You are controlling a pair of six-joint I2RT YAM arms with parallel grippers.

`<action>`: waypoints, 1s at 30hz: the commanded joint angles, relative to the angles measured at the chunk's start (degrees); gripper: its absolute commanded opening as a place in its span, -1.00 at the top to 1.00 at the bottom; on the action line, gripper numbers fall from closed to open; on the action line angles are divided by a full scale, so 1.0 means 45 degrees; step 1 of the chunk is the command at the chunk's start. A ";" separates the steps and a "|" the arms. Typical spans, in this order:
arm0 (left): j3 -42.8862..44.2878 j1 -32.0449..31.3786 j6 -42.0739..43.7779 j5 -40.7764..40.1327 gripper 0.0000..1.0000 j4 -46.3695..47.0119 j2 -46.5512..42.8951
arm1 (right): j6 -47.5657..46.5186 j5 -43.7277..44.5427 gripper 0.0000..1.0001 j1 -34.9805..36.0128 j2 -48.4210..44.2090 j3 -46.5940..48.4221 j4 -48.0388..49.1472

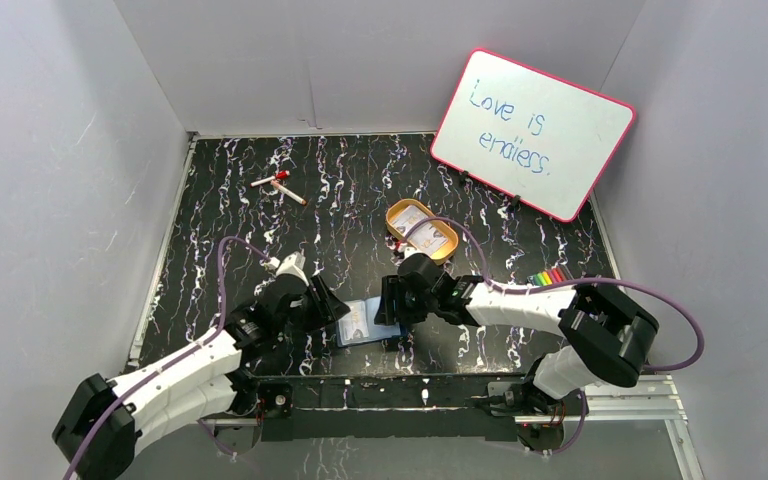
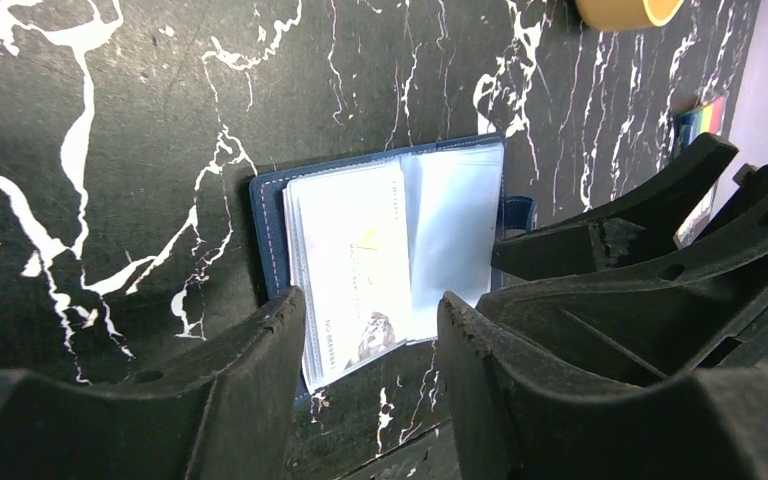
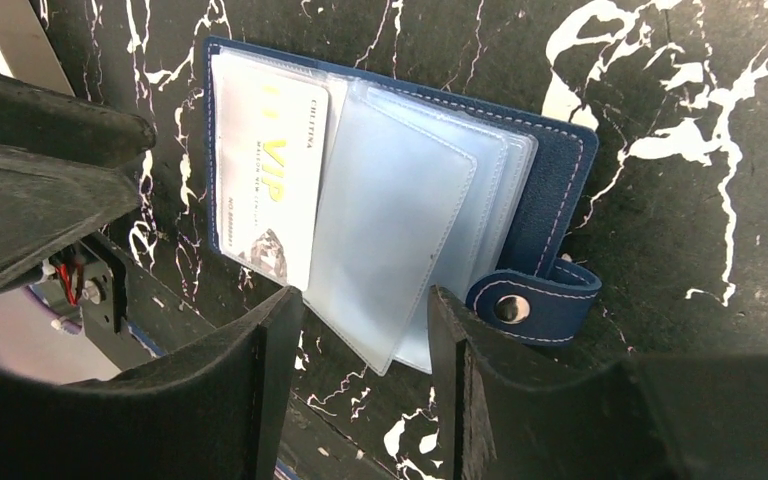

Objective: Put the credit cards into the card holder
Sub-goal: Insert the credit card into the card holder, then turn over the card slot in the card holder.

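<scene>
While the holder [image 1: 368, 322] lies open on the worktop [image 1: 350, 190] between both arms, I see one card [image 3: 265, 180] tucked in a clear sleeve. My left pincer [image 2: 368, 312] hangs over it, jaws half apart, gripping nothing; the right pincer [image 3: 362, 300] likewise, parted and empty, near the snap tab [image 3: 530, 300].

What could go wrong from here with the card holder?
1. The card sits tucked in a clear sleeve of the card holder, but it may slide out if nudged.
2. The clear sleeves fan loose right by the open right gripper; a finger could snag them.
3. The open left gripper sits close by; the two could clash.
</scene>
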 commanded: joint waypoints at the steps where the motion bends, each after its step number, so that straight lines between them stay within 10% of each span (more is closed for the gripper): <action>1: 0.0065 -0.0003 -0.0093 0.0557 0.05 0.1122 0.0561 | 0.0164 -0.0590 -0.11 -0.0058 -0.0210 -0.0190 0.1152; 30: -0.0587 -0.0008 -0.0315 0.0358 0.12 0.1516 0.0948 | 0.0092 -0.3220 0.23 -0.0072 0.1131 0.0370 0.4377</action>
